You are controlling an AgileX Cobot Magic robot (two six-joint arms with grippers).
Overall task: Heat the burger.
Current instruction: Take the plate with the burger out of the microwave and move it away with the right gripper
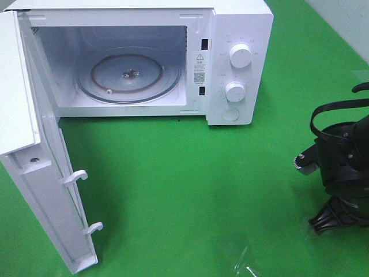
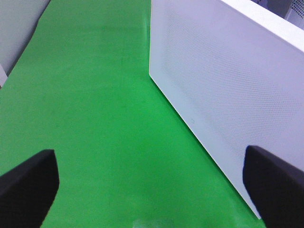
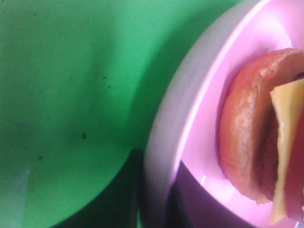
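Two arms flank the open microwave [image 1: 138, 63], yet only the right gripper [image 3: 156, 190], jaws narrowed on the pink plate [image 3: 199, 118] bearing the burger [image 3: 256, 128], is nearer its cavity, which lies leftward; the left gripper [image 2: 152, 185] gapes wide, empty.

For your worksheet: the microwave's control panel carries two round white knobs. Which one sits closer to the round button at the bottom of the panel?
The lower knob. It sits directly above the round button, while the upper knob is higher on the panel, nearer the microwave's top edge.
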